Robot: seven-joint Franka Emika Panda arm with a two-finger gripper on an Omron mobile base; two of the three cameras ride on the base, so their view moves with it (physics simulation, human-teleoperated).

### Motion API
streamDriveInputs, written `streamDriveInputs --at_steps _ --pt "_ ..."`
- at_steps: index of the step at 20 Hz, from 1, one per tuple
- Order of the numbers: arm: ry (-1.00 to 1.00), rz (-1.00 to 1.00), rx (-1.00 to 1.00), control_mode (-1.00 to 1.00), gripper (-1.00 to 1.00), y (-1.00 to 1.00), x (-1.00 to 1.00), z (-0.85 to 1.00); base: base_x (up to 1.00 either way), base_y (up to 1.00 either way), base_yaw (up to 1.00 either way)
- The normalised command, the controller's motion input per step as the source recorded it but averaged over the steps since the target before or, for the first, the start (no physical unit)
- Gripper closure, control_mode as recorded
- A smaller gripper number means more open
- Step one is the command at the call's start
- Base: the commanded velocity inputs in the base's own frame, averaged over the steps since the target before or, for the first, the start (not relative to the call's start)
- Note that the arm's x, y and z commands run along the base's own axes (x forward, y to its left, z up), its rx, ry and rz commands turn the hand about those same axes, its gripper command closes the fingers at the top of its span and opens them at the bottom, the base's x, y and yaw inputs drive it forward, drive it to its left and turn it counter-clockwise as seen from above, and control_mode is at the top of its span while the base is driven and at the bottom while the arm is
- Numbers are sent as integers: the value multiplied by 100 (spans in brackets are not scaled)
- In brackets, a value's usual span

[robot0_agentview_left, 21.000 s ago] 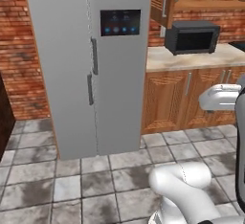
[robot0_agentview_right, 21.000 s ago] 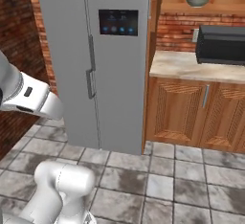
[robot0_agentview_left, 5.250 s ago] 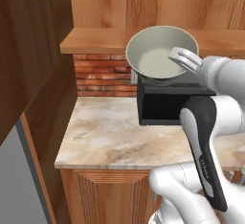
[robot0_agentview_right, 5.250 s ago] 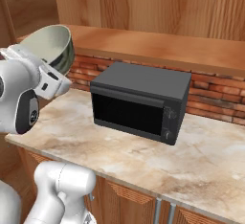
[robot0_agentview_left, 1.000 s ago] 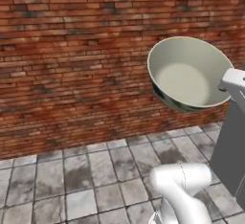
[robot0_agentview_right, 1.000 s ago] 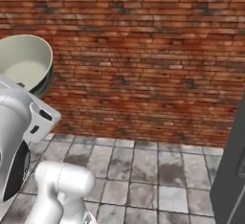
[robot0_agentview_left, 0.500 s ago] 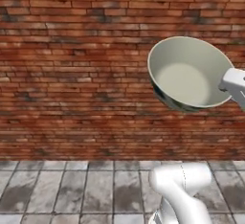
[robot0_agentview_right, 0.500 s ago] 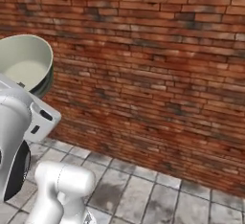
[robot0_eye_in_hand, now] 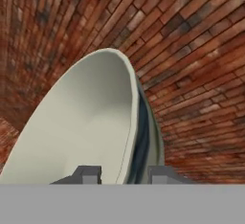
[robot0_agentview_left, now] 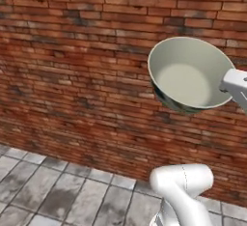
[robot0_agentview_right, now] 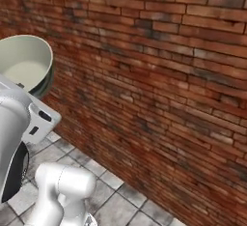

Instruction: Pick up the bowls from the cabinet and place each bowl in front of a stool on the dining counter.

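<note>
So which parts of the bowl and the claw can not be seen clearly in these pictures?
- Grey-green ceramic bowl: its patterned outside faces away in the left base view.
- Same bowl: the white arm covers its lower rim in the right base view.
- Claw: the hand view's bottom edge cuts its fingers.

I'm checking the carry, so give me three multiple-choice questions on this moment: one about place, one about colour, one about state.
1. Where is the bowl?
A. on the floor
B. held up in the air before the brick wall
C. on a shelf

2. What colour is its inside?
A. pale cream-green
B. red
C. black

3. How does the gripper stand?
A. open, clear of the bowl
B. shut on the bowl's rim
C. shut on nothing

Answers:
1. B, it hangs above the floor tiles.
2. A, both base views show it.
3. B, the fingers flank the rim.
</note>
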Motion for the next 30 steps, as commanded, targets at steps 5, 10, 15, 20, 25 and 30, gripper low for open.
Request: streamDriveInputs --at_steps 5,10,15,20,25,30 --pt "0 0 0 100 100 0 0 0 86 24 64" --pt "0 0 0 100 100 0 0 0 88 27 63" --pt "0 0 0 100 100 0 0 0 95 27 60" --pt "0 0 0 100 100 0 0 0 100 31 57" --pt "0 0 0 100 100 0 0 0 100 37 52" --pt "0 0 0 100 100 0 0 0 100 35 50"
